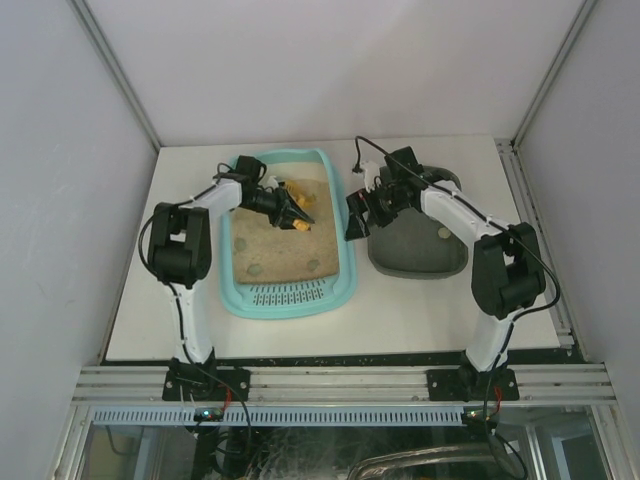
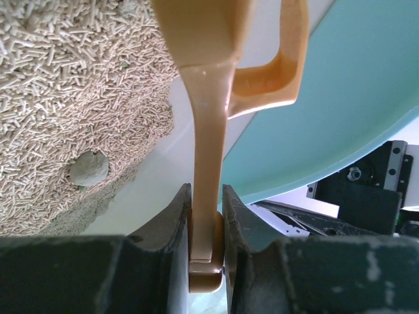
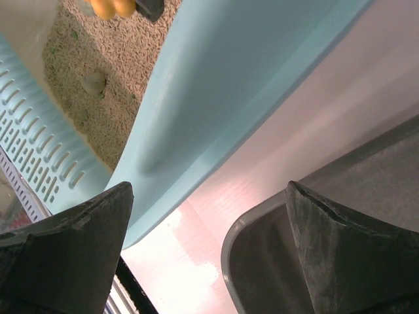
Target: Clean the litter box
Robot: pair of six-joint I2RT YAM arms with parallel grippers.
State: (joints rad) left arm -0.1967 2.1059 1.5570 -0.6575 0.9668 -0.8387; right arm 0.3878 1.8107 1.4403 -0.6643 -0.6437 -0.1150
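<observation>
left pincer (image 2: 206, 196): clamped on the handle of the scoop (image 2: 209, 98), reaching in over the far half of the box (image 1: 345, 270).
scoop: orange-yellow plastic, head tilted down above the litter (image 1: 270, 240); whether it carries anything I cannot tell.
right pincer (image 3: 209, 186): jaws wide apart, nothing between them, hanging between the box's right wall and the tray (image 1: 420, 255).
box: turquoise, on the table (image 1: 400, 310) left of centre, grate (image 1: 290, 295) at the near end, tan pellets across the rest.
clumps (image 1: 256, 268): two greyish lumps lie in the litter near the grate, and the left wrist view shows one close by the scoop.
tray: dark grey, just right of the box; one small pale spot in it, too small to name.
done: the scoop is in hand and over the litter.
left to do: by my judgement most of it, since the visible lumps have yet to be scooped out and carried off.
</observation>
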